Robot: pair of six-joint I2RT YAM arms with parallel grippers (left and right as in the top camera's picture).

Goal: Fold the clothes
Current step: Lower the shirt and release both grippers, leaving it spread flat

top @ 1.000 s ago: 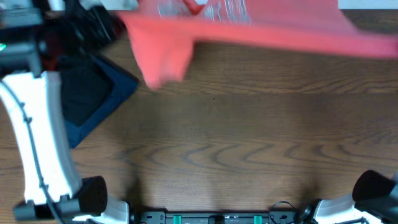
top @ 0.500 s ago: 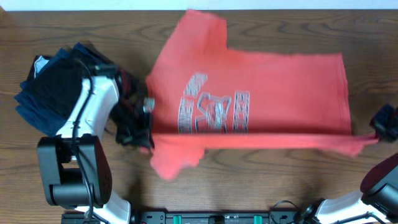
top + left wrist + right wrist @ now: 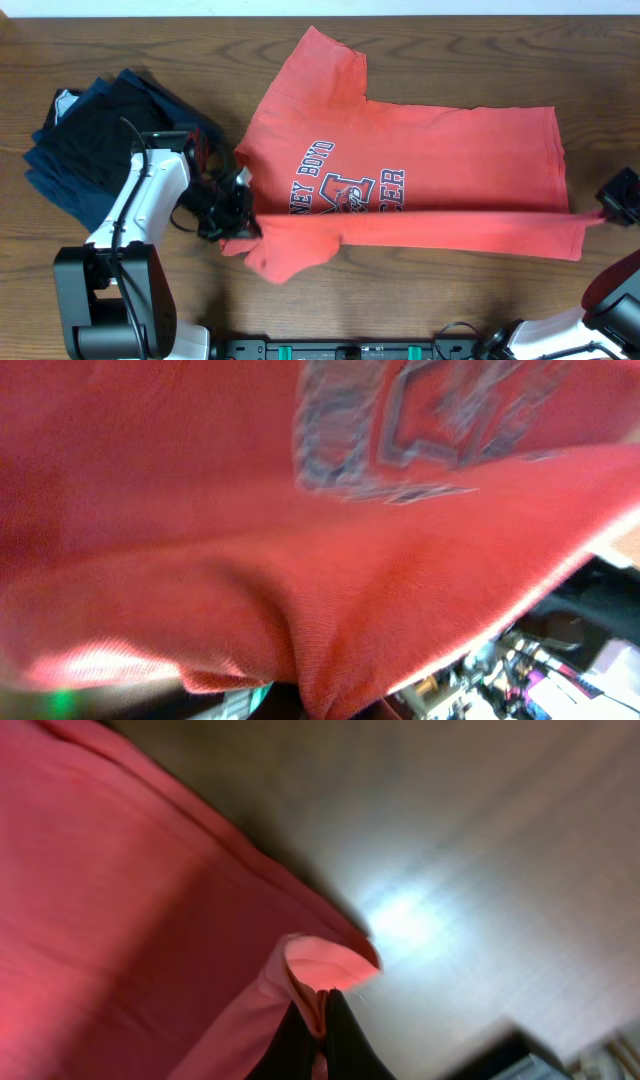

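Note:
The coral-red T-shirt (image 3: pixel 420 160) lies chest-up on the wood table (image 3: pixel 400 300), navy-and-white lettering and graphic showing. Its near edge is lifted and stretched in a line between both grippers. My left gripper (image 3: pixel 238 218) is shut on the shirt's left shoulder by the near sleeve (image 3: pixel 290 250). In the left wrist view red cloth (image 3: pixel 300 560) fills the frame and hides the fingers. My right gripper (image 3: pixel 603 214) is shut on the hem corner at the right edge. The right wrist view shows the dark fingers (image 3: pixel 345 1040) pinching a fold of red cloth (image 3: pixel 325 965).
A stack of folded navy-blue garments (image 3: pixel 60 165) with a folded black garment (image 3: pixel 105 135) on top lies at the far left, just behind my left arm (image 3: pixel 135 210). The table's far edge runs just above the shirt's far sleeve.
The shirt came down from the air and spread flat on the table, print up. Both grippers moved toward the near side, still holding the stretched edge. The view settled from blur.

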